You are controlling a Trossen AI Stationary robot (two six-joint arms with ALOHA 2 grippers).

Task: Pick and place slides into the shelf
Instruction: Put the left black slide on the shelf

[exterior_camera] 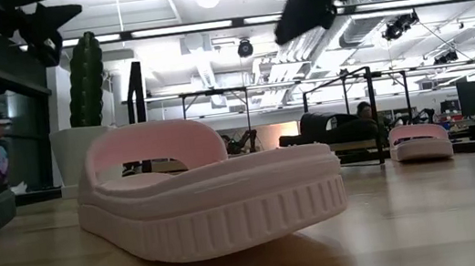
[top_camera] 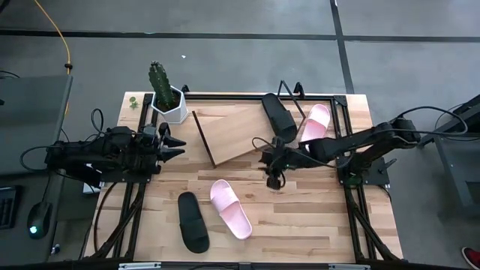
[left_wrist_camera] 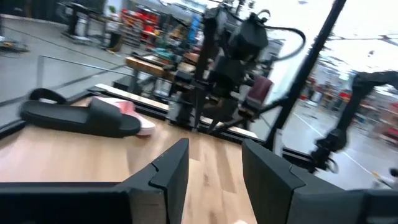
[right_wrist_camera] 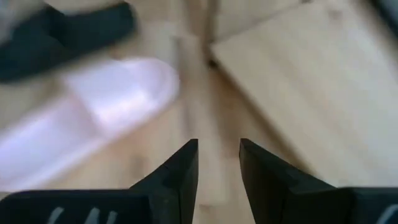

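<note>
The shelf (top_camera: 232, 131), a slanted light wood board, stands at the table's far middle. One black slide (top_camera: 279, 116) lies on its right end. One pink slide (top_camera: 315, 122) lies just right of it. A second pink slide (top_camera: 229, 208) and a second black slide (top_camera: 193, 221) lie sole down on the tabletop near the front. My right gripper (top_camera: 274, 176) is open and empty. It hovers off the shelf's near right corner, with the near pink slide (right_wrist_camera: 93, 124) ahead of its fingers. My left gripper (top_camera: 176, 146) is open and empty at the table's left, pointing at the shelf.
A potted cactus in a white pot (top_camera: 166, 96) stands at the far left corner, close to the shelf's left end. Black frame rails (top_camera: 352, 202) run along the table's left and right sides. Bare tabletop (top_camera: 300, 225) lies at the near right.
</note>
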